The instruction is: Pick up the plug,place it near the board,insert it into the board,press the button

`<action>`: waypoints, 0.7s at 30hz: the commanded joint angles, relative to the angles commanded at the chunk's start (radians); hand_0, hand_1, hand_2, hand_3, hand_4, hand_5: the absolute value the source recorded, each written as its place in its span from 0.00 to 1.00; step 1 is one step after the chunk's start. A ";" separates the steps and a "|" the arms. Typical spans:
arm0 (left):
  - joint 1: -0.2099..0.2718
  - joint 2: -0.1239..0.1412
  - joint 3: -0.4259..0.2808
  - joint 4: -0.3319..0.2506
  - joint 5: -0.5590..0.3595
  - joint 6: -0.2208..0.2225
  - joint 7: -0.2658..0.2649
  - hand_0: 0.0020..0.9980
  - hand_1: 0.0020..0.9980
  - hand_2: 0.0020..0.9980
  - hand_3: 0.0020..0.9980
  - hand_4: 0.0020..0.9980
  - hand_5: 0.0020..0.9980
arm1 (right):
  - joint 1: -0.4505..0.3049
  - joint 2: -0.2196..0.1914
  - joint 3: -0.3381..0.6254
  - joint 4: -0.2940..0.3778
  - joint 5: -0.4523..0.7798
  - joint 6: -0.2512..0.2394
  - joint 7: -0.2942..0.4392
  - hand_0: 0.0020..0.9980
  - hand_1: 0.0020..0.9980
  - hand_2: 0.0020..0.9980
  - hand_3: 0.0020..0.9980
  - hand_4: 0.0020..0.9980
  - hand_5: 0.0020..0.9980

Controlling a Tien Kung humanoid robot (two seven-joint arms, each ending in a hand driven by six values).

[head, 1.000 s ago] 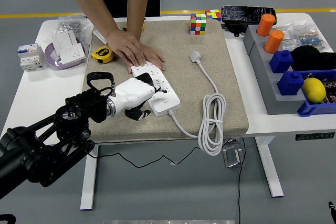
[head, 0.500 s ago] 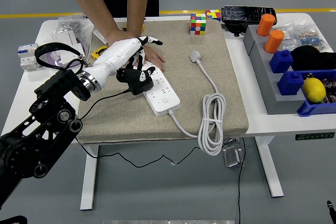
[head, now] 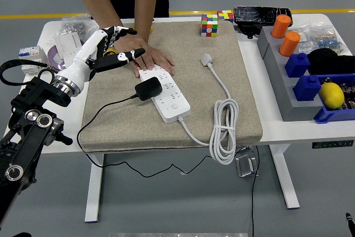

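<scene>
A black plug adapter (head: 148, 89) sits in the white power strip (head: 166, 93) on the beige mat, its black cable trailing left and down off the table. My left hand (head: 111, 48) is lifted above the mat's left part, away from the plug, with its black fingers spread and nothing in them. A person's hand (head: 148, 57) lies flat on the strip's far end and holds it down. The strip's own white cord (head: 223, 127) coils at the right, ending in a white plug (head: 207, 59). My right hand is out of view.
A yellow tape measure (head: 108, 55) and a purple bowl (head: 55, 58) with white parts lie at the left. Rubik's cubes (head: 209, 25) stand at the back. Grey and blue bins (head: 310, 84) with orange cylinders and a lemon (head: 332, 94) fill the right side.
My left hand let go of the black plug, which now stays in the strip, and rose back to the upper left with fingers spread. The person's hand stayed put.
</scene>
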 joint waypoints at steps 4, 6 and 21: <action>0.000 -0.005 -0.024 0.003 0.014 -0.009 0.008 1.00 1.00 0.96 0.97 1.00 0.65 | 0.001 0.000 0.000 0.000 0.000 0.000 -0.001 0.94 0.89 0.83 0.85 1.00 1.00; -0.003 -0.003 -0.026 0.004 0.025 -0.010 0.012 1.00 1.00 0.96 0.97 1.00 0.65 | 0.001 -0.001 0.000 0.000 0.000 0.000 -0.001 0.94 0.89 0.83 0.85 1.00 1.00; -0.109 0.034 0.062 0.092 0.573 -0.061 -0.015 0.91 0.93 0.91 0.94 1.00 0.45 | 0.002 -0.006 -0.012 0.000 0.005 0.000 -0.002 0.94 0.88 0.83 0.85 1.00 1.00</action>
